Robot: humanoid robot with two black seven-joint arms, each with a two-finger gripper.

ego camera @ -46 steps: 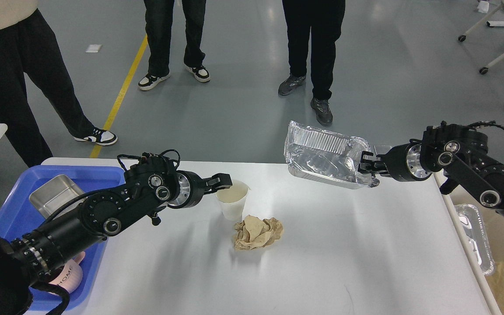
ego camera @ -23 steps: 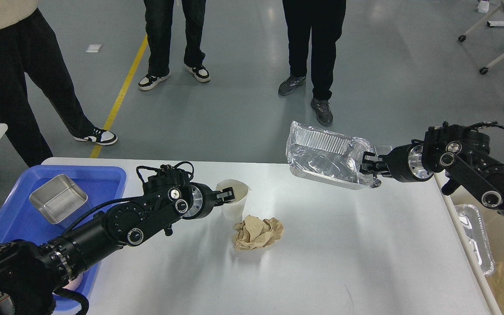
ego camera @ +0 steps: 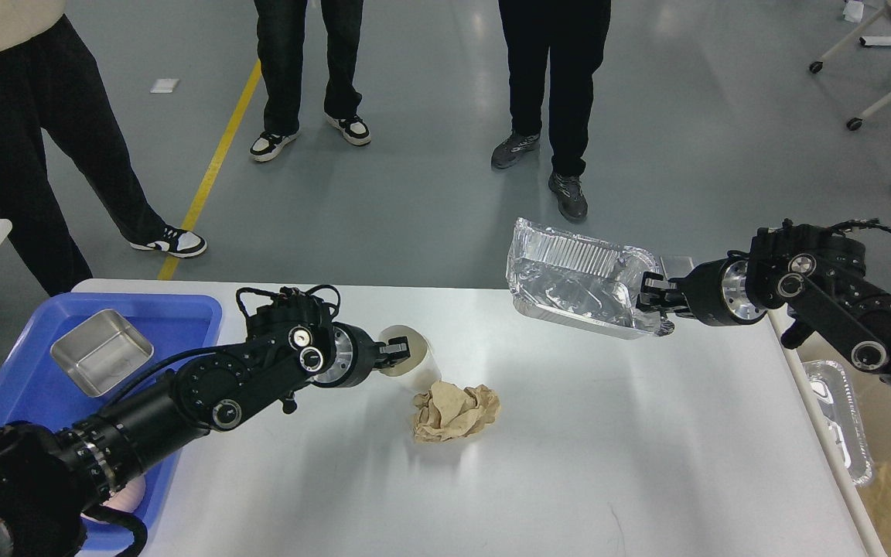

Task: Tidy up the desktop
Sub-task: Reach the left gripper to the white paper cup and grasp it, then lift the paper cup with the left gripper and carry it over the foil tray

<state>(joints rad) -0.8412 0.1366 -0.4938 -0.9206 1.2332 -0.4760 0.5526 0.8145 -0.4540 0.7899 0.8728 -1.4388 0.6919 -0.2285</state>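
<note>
From the head view, the desktop (ego camera: 569, 464) filled the lower middle of the picture: a broad, smooth white slab with rounded corners, rigid and not something to lift, so the work fell to the litter on it. The left gripper (ego camera: 397, 353) was clenched on the rim of a white paper cup (ego camera: 414, 362), which tipped toward the arm; thin-walled and light, it would likely crush if squeezed hard, so the rim seemed a fair hold. Just beside the cup lay a crumpled brown paper ball (ego camera: 456, 413), soft and creased, probably easy to pinch anywhere. The right gripper (ego camera: 650, 298) grasped the near rim of a foil tray (ego camera: 573, 280), held tilted in the air above the desktop's far edge; shiny, ribbed and flimsy, it looked apt to buckle. At left sat a blue plastic tray (ego camera: 190, 309) holding a steel pan (ego camera: 101, 362), glossy and stiff
</note>
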